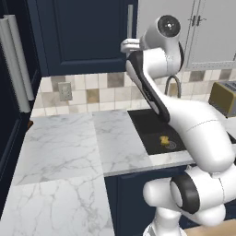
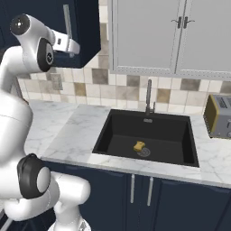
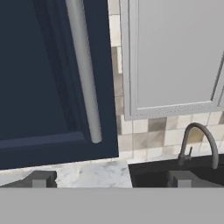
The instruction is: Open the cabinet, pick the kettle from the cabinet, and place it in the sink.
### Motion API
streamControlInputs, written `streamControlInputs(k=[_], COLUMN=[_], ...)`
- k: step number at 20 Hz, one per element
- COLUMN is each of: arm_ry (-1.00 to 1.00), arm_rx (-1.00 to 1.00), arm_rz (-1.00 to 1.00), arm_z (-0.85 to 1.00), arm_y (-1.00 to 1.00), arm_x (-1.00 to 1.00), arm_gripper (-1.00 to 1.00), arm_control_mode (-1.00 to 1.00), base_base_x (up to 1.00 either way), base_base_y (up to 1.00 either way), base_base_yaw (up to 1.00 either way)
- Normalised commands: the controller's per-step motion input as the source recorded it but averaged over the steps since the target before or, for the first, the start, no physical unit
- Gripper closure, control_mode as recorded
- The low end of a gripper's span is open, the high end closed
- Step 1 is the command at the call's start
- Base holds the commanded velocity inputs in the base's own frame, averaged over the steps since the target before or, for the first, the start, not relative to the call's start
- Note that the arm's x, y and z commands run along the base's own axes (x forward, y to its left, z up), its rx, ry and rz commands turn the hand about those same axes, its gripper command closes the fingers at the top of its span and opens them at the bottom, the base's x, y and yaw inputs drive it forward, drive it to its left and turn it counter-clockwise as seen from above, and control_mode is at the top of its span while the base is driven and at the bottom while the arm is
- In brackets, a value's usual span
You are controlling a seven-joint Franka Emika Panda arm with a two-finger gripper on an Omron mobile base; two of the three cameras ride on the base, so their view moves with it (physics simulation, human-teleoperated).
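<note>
Kitchen: sink [image 2: 149,135], toaster [image 2: 219,116], marble counter [image 1: 60,147].

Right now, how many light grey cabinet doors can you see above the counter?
2, side by side above the sink: the left door over the faucet, the right door over the toaster. More may lie past the frame.
</note>
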Motion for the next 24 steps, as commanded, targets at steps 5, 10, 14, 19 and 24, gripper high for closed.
streamControlInputs(k=[5,10,14,19,24], arm_ry=[0.0,0.0,0.0,0.0,0.0], arm_rx=[0.07,0.03,0.03,0.03,0.02], arm_rz=[0.0,0.0,0.0,0.0,0.0], arm_z=[0.21,0.18,0.08,0.06,0.03], arm_y=[0.0,0.02,0.1,0.13,0.1], arm_x=[0.34,0.34,0.29,0.29,0.31], arm_gripper=[-1.0,-1.0,-1.0,-1.0,-1.0], arm_control_mode=[-1.0,-1.0,-1.0,-1.0,-1.0], base_base_x=[0.0,0.0,0.0,0.0,0.0], base_base_y=[0.0,0.0,0.0,0.0,0.0], base_base_yaw=[0.0,0.0,0.0,0.0,0.0])
